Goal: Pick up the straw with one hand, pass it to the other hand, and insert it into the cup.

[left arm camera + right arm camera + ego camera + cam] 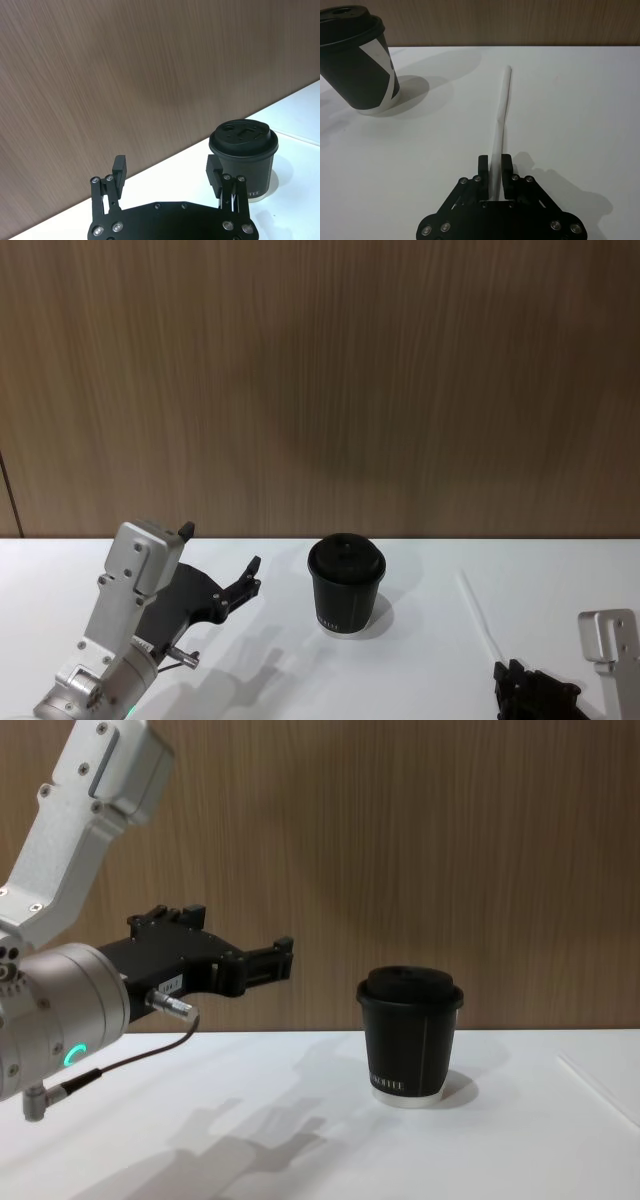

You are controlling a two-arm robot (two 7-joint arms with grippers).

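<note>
One straw (504,95) within right end effector (494,164)

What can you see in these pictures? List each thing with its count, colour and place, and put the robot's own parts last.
cup: one, black with a black lid and a white bottom rim, upright in the middle of the table.
straw: one, white, on the table to the cup's right, near end between the right gripper's fingers.
table: one, white, under everything.
wall: one, brown wood grain, behind the table.
left gripper: one, black, open, raised over the table left of the cup.
right gripper: one, black, low at the table's near right, shut on the straw.
</note>
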